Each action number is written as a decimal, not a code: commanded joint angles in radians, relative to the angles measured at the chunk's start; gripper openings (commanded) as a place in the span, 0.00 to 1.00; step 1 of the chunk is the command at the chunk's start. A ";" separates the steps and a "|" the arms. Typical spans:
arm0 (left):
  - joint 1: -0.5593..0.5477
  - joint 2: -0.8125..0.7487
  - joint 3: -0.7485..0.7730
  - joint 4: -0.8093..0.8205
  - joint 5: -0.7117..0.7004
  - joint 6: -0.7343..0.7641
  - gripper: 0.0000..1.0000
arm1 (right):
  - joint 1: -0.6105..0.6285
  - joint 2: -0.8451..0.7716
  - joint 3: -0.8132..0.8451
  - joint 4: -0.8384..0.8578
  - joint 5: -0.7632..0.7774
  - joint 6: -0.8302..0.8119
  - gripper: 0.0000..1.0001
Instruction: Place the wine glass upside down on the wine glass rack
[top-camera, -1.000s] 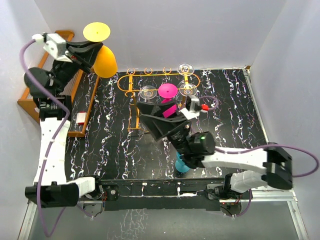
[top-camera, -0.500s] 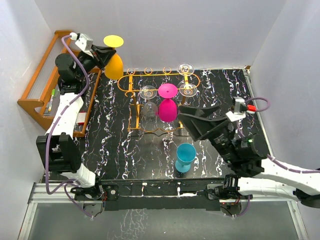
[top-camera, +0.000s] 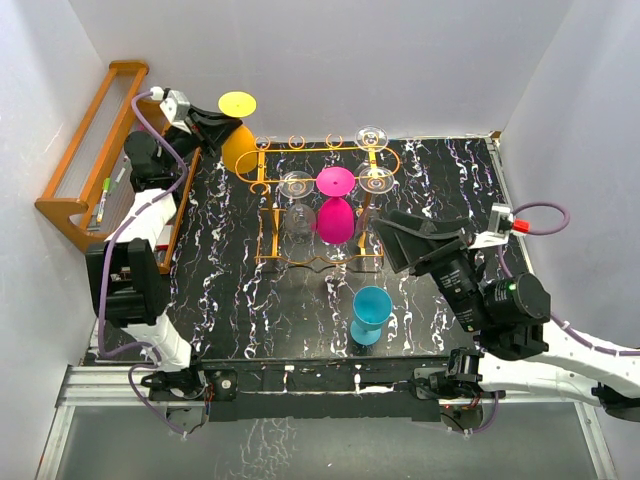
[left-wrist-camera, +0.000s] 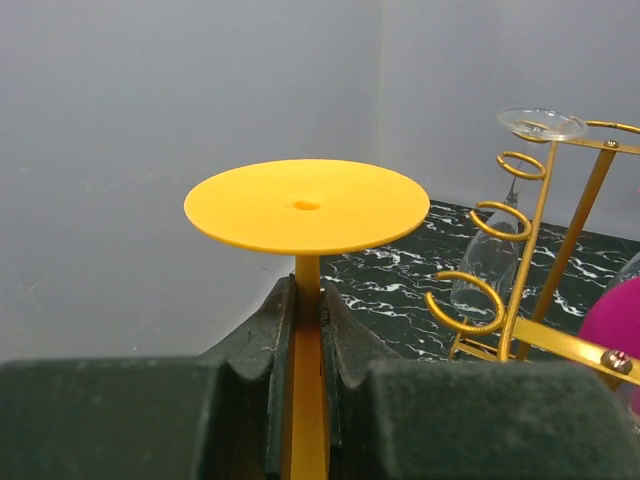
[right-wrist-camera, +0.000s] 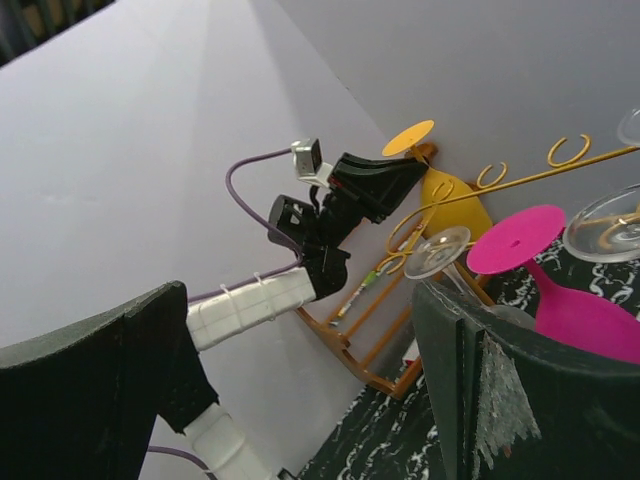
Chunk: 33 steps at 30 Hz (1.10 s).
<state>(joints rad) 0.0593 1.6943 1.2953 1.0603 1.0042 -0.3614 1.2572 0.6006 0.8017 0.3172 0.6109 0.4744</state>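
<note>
**My left end effector (left-wrist-camera: 305, 312) pinches the yellow glass, foot up, at the rack's corner**

Both pads are pressed on the stem of the yellow wine glass (left-wrist-camera: 306, 205), just under the foot. That grip lets the bowl hang downward and leaves the foot free to slide into a loop. The glass is beside the far-left corner of the wine glass rack (left-wrist-camera: 565, 345), not yet hooked. A pink glass (top-camera: 335, 218) hangs inverted from the frame, so I judge the open left loops are my target. My right end effector (top-camera: 397, 243) is spread wide and empty, held high beside the pink glass on the rack.
</note>
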 joint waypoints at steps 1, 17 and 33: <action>0.018 0.027 0.017 0.205 0.096 -0.111 0.00 | 0.005 0.004 0.070 -0.045 0.055 -0.073 0.98; -0.006 0.115 -0.042 0.444 0.143 -0.207 0.00 | 0.005 0.046 0.115 -0.051 0.070 -0.068 0.98; -0.065 0.105 -0.084 0.422 0.134 -0.122 0.00 | 0.004 0.060 0.096 -0.002 0.047 -0.011 0.98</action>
<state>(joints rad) -0.0059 1.8275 1.1839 1.4376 1.1263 -0.5007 1.2575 0.6598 0.8753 0.2676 0.6704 0.4522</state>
